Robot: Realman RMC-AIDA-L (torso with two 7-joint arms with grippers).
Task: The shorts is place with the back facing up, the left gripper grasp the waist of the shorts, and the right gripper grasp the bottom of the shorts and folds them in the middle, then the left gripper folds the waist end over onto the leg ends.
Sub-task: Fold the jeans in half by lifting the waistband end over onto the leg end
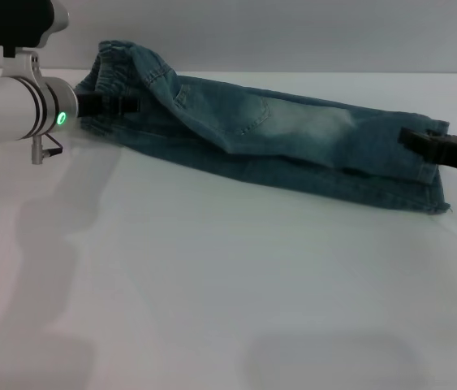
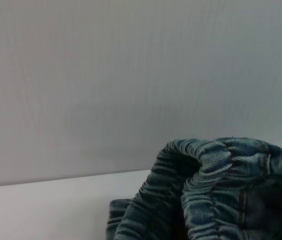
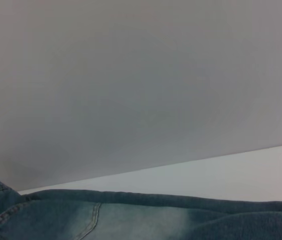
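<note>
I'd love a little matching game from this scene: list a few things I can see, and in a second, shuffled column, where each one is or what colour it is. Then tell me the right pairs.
Things:
1. left gripper
2. right gripper
3. shorts
4. table

Descriptions:
A. white, bare in front of the robot
B. at the elastic waist end of the denim
C. blue denim, folded lengthwise, lying across the far side
D. at the leg end of the denim

Pairs: 1-B, 2-D, 3-C, 4-A
</note>
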